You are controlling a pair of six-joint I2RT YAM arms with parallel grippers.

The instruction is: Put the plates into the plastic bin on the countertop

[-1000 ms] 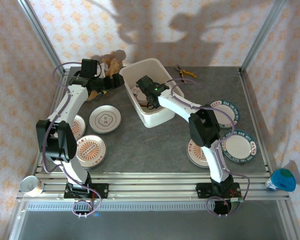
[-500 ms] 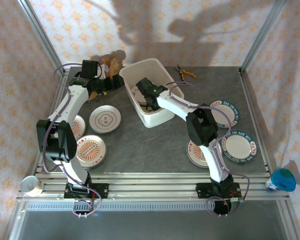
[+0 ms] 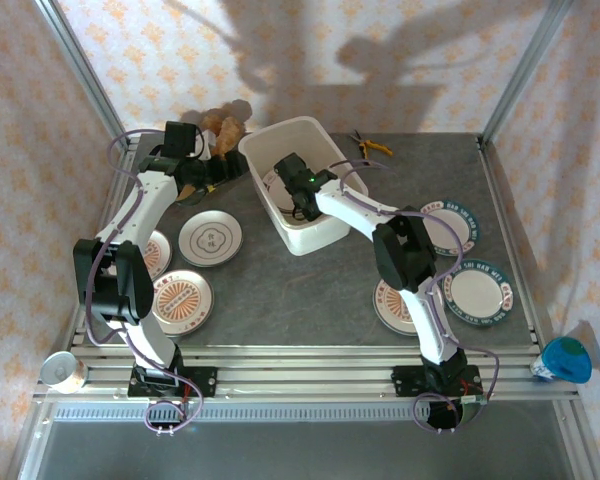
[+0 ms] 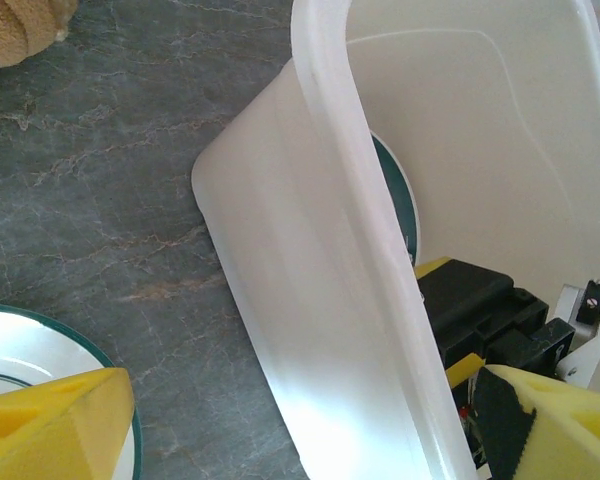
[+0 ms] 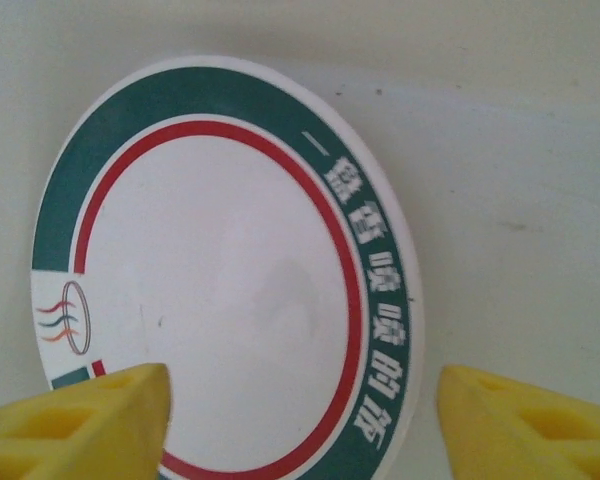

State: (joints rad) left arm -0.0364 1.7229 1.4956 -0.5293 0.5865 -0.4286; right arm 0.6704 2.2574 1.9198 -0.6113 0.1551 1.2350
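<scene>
A green-rimmed plate point(image 5: 220, 290) with a red inner ring and white lettering lies on the floor of the plastic bin point(image 3: 318, 236), far middle of the bench point(image 3: 300, 300). The right end effector point(image 5: 300, 405) hangs over it, released. The left end effector point(image 4: 310, 430), spread wide, straddles the bin's rim without gripping. The left plates point(image 3: 210, 239) and right plates point(image 3: 478, 290), six together, lie on the bench, so most of the job looks undone.

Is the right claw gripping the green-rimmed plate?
No, the right claw stands open above the plate, which lies flat in the bin.
</scene>
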